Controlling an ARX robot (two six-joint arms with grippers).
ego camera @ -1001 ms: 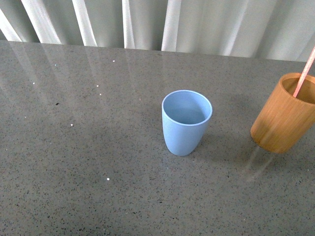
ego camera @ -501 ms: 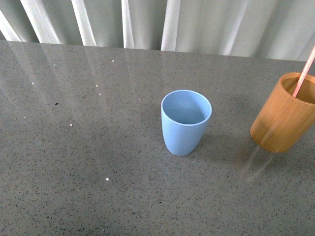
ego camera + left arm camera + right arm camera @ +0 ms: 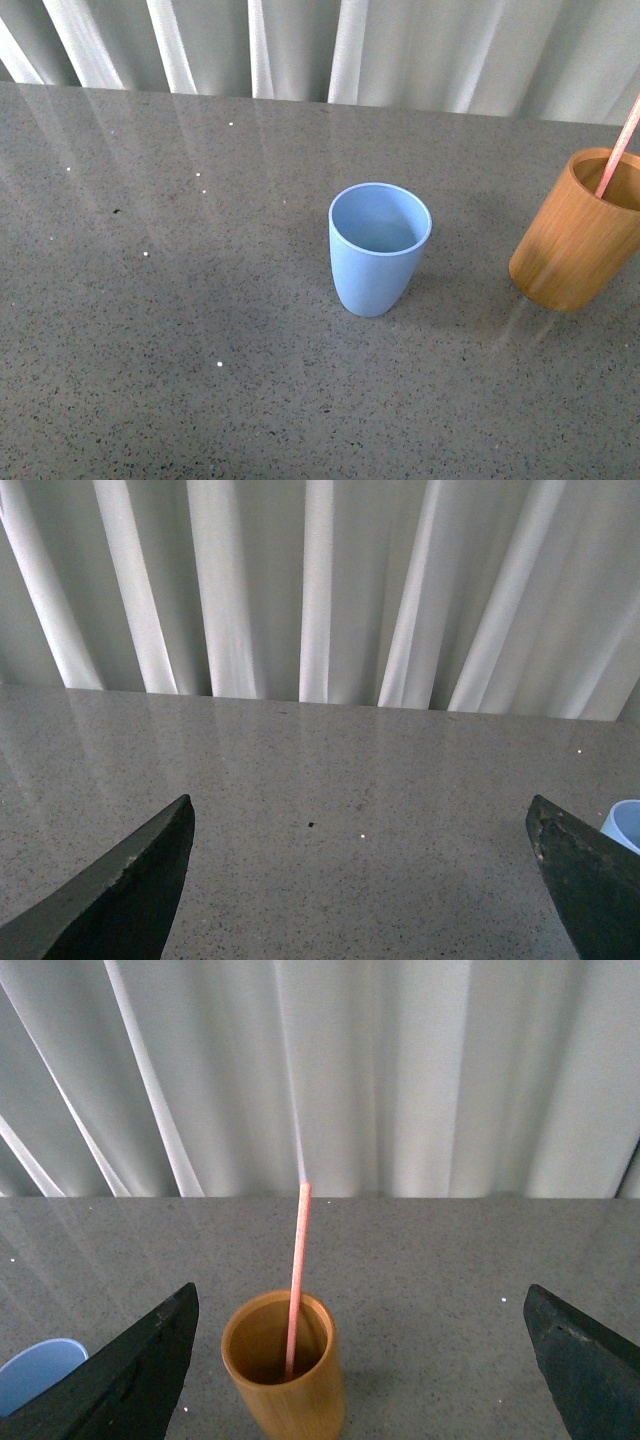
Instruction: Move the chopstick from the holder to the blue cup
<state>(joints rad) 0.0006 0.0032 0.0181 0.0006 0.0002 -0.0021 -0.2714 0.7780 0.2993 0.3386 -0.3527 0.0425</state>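
The blue cup (image 3: 379, 248) stands upright and empty in the middle of the grey table. The orange-brown holder (image 3: 577, 232) stands at the right edge of the front view with one pinkish-red chopstick (image 3: 619, 150) leaning out of it. In the right wrist view the holder (image 3: 285, 1365) with the chopstick (image 3: 296, 1270) stands ahead of my open right gripper (image 3: 360, 1335), nearer one finger, and the blue cup (image 3: 38, 1373) shows at the edge. My left gripper (image 3: 360, 855) is open over bare table, with the blue cup's rim (image 3: 624, 824) just beside one finger. Neither arm shows in the front view.
A grey speckled stone table (image 3: 180, 330) carries both cups. White pleated curtains (image 3: 330, 45) hang along its far edge.
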